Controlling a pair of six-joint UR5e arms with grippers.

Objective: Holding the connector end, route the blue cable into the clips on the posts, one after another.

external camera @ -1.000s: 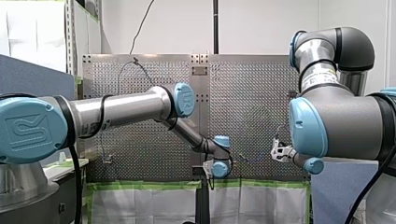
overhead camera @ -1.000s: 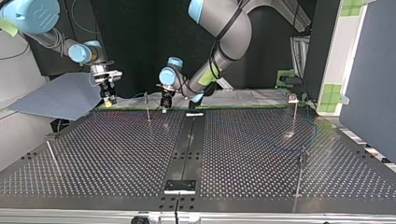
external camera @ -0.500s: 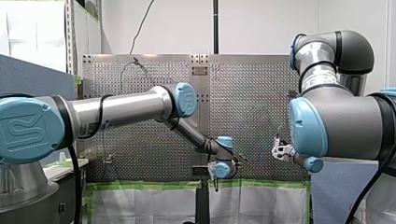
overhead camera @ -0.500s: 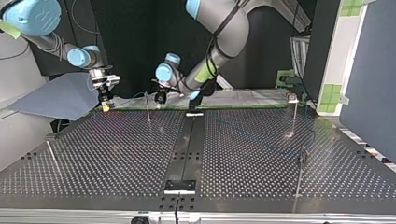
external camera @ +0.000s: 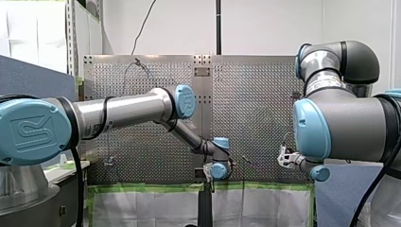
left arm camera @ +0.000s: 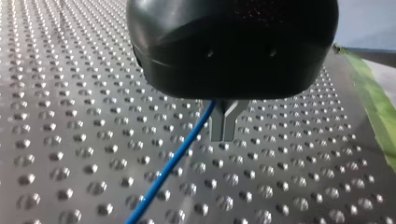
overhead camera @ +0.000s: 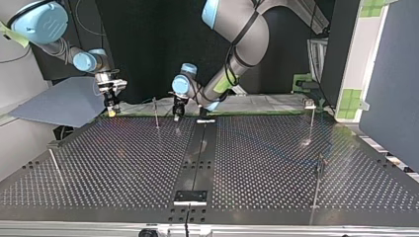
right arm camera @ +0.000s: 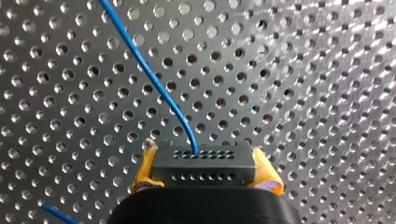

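Note:
My right gripper (right arm camera: 204, 183) has its yellow pads (right arm camera: 267, 176) shut on the black connector block (right arm camera: 203, 163). The blue cable (right arm camera: 140, 63) leaves the block and runs ahead over the perforated plate. In the top view this gripper (overhead camera: 112, 110) hangs at the far left edge of the table. My left gripper (left arm camera: 223, 133) has its metal fingers shut, and the blue cable (left arm camera: 173, 161) comes out at their base and trails down across the plate. It (overhead camera: 177, 114) hangs just right of a thin post (overhead camera: 156, 113).
More thin posts stand at the top view's right (overhead camera: 313, 121), near right (overhead camera: 317, 185) and near left (overhead camera: 54, 165). A black strip (overhead camera: 197, 158) runs down the middle of the perforated table. A grey sheet (overhead camera: 59, 103) lies beyond the far left corner.
My left gripper swung toward the top view's left, then came back right and down beside the post. My right gripper shifted slightly and still holds the connector.

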